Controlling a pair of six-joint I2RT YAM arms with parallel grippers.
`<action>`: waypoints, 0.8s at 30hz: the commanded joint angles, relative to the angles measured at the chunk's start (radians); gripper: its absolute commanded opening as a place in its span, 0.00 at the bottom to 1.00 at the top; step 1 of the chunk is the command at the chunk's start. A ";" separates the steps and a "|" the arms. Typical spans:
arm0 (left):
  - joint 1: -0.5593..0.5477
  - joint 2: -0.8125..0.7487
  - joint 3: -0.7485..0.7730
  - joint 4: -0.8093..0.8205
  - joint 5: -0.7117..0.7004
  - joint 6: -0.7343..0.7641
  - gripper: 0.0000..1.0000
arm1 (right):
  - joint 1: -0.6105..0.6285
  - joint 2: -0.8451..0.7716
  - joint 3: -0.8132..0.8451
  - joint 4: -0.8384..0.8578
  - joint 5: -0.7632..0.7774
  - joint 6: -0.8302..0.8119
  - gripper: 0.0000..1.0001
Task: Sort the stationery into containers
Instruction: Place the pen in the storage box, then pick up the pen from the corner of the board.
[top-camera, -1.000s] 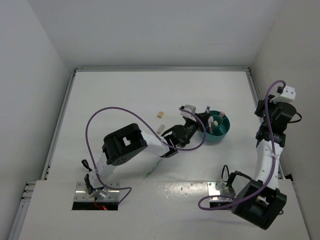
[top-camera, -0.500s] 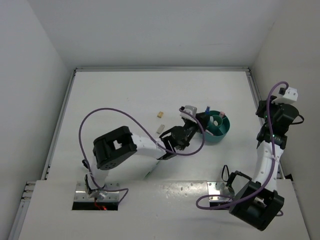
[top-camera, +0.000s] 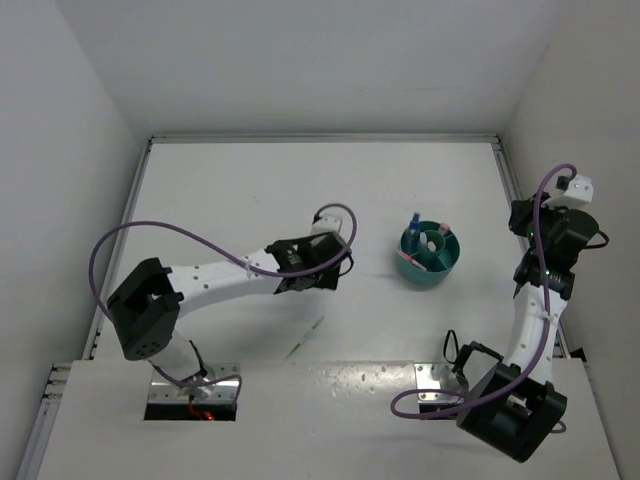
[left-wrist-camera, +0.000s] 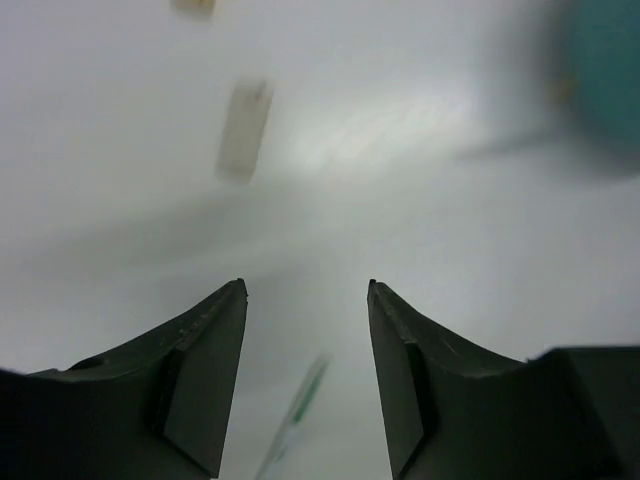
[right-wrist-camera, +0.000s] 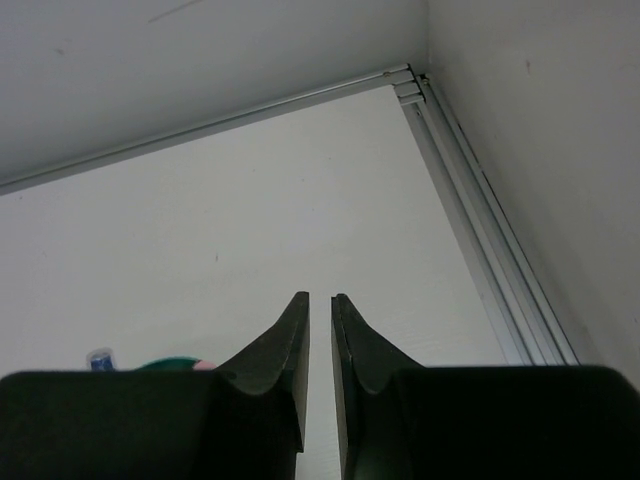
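- The left hand (left-wrist-camera: 306, 288) is hovering over the counter (top-camera: 220, 200), its fingers standing apart with nothing between them.
- Nearest it in the left wrist view, a thin green pen (left-wrist-camera: 298, 415) is lying loose on the counter, showing low between the fingers.
- Farther out, a small grey eraser (left-wrist-camera: 243, 130) is lying flat. Beyond it a yellowish bit (left-wrist-camera: 192, 5) is showing at the frame edge, probably the yellow eraser but too blurred to be sure. From above, the arm is hiding both.
- Well to the right of these, the teal cup (top-camera: 432, 278) is standing upright and already holding several pieces. A blue-clear pen (top-camera: 414, 222) is sticking up at its far-left rim, and a pink marker (top-camera: 446, 230) and other pinkish pieces are sitting inside. I cannot tell which compartment each one is occupying.
- The right hand (right-wrist-camera: 319, 300) is hanging high by the right wall, well apart from the cup, with its fingers drawn almost together on nothing.
- The sorting is looking largely done, with the green pen and the two small erasers seeming to be what is left. The left hand is looking placed to take one of them.
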 joint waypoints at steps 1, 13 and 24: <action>0.002 -0.022 -0.083 -0.219 0.136 -0.040 0.58 | -0.006 0.000 0.012 0.038 -0.052 0.008 0.16; -0.007 0.115 -0.104 -0.153 0.286 0.068 0.56 | -0.006 0.000 0.002 0.029 -0.061 0.008 0.18; -0.044 0.171 -0.135 -0.081 0.352 0.068 0.55 | -0.015 0.000 0.002 0.029 -0.070 0.008 0.18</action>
